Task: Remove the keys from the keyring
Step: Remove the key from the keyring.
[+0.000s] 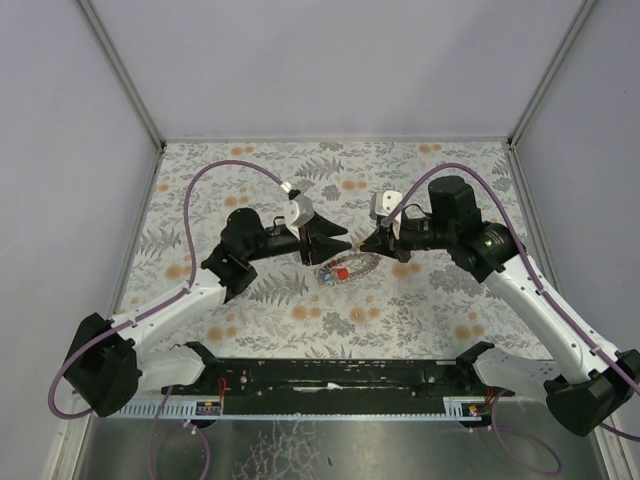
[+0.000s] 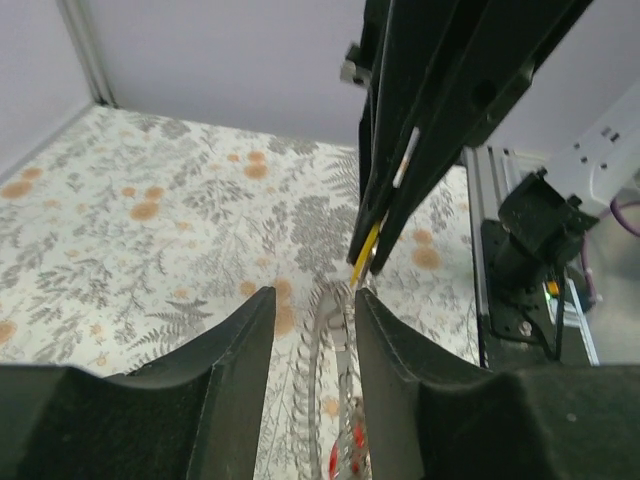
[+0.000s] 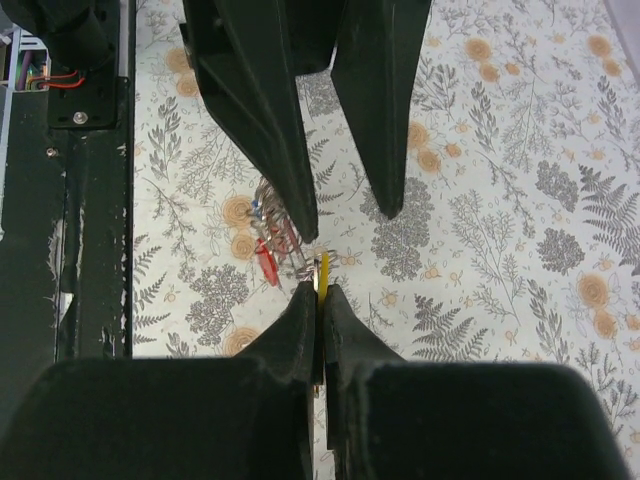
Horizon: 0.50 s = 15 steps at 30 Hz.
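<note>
Here the right gripper [image 3: 320,295], reaching in from 3 o'clock in the top view, pinches 1 yellow key [image 3: 323,272], likely to draw it free, while the left gripper [image 3: 346,215], from 9 o'clock, stands spread over the keyring [image 2: 325,350] at the middle of the table [image 1: 450,310], apparently to steady it.

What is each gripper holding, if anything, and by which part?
The right gripper pinches the yellow key by one end. The left gripper straddles the keyring, jaws open, holding nothing.
</note>
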### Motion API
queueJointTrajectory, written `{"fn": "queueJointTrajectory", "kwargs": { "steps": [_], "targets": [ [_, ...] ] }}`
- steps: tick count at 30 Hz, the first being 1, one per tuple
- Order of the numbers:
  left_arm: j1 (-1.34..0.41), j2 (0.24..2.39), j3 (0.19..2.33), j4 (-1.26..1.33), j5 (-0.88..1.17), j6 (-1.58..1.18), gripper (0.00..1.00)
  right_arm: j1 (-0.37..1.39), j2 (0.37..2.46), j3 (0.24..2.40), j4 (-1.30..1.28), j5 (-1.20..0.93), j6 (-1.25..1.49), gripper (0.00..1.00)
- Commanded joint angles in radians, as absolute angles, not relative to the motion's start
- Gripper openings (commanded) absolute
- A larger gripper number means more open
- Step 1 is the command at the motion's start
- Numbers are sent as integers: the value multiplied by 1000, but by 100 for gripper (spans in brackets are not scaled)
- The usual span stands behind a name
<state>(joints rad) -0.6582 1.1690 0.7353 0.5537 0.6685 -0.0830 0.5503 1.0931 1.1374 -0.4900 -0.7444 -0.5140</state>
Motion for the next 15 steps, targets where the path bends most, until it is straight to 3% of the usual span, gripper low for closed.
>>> {"fn": "queueJointTrajectory", "kwargs": {
  "steps": [1,15],
  "targets": [
    [-629,1212,774,479,840,-18,36,540,1073,1199,-461,-793,-534,0],
    [-618,1295,786,593,938,-151,35,539,1067,1194,-468,-802,-552,0]
  ]
}}
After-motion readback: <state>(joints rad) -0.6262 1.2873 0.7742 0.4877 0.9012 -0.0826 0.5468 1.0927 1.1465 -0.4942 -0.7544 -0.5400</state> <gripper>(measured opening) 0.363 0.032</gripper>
